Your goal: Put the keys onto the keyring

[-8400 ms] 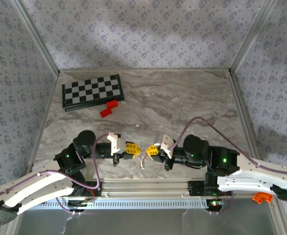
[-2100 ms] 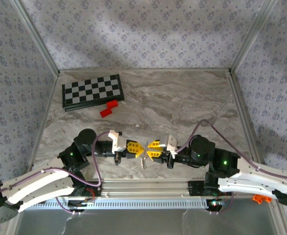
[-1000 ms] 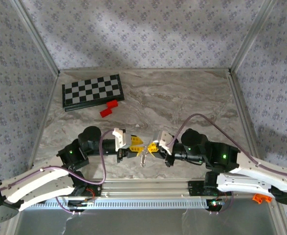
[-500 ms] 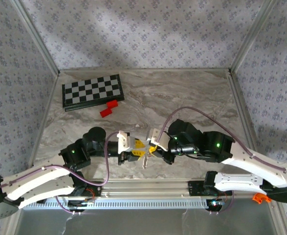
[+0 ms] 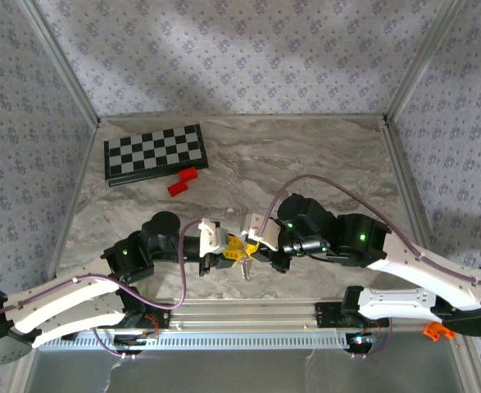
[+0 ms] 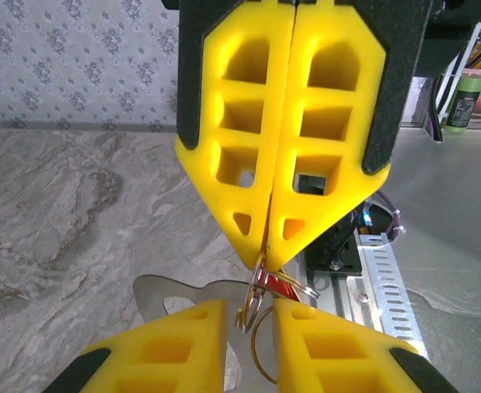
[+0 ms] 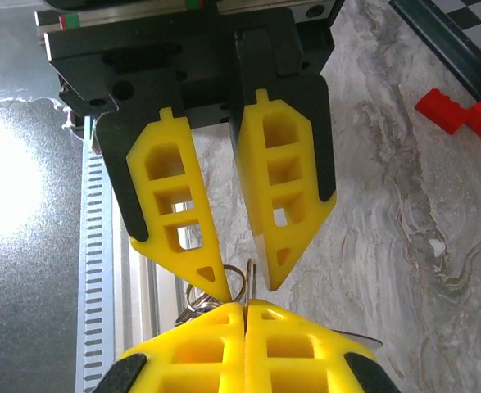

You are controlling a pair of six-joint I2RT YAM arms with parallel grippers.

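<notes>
The keyring (image 6: 255, 304) is a thin metal loop hanging from the tips of my right gripper (image 6: 266, 258), which is shut on it. A small red key piece (image 6: 269, 283) and further wire loops dangle beside it. My left gripper (image 6: 248, 306) faces the right one tip to tip, its yellow fingers (image 6: 170, 344) standing either side of the ring with a narrow gap, not pinching it. In the right wrist view the right gripper (image 7: 246, 304) clamps the keyring (image 7: 251, 272) while the left gripper (image 7: 248, 288) straddles it. From above, the left gripper (image 5: 233, 245) and right gripper (image 5: 260, 242) meet over the table's front, the keys (image 5: 245, 267) hanging below.
A black-and-white chessboard (image 5: 155, 153) lies at the back left, with red blocks (image 5: 183, 182) just in front of it. A slotted aluminium rail (image 5: 248, 313) runs along the near edge under both arms. A flat grey metal piece (image 6: 162, 293) hangs behind the ring.
The right gripper has turned, carrying the ring, and the left gripper has shifted a little to the right. The left jaws have widened around the ring.
</notes>
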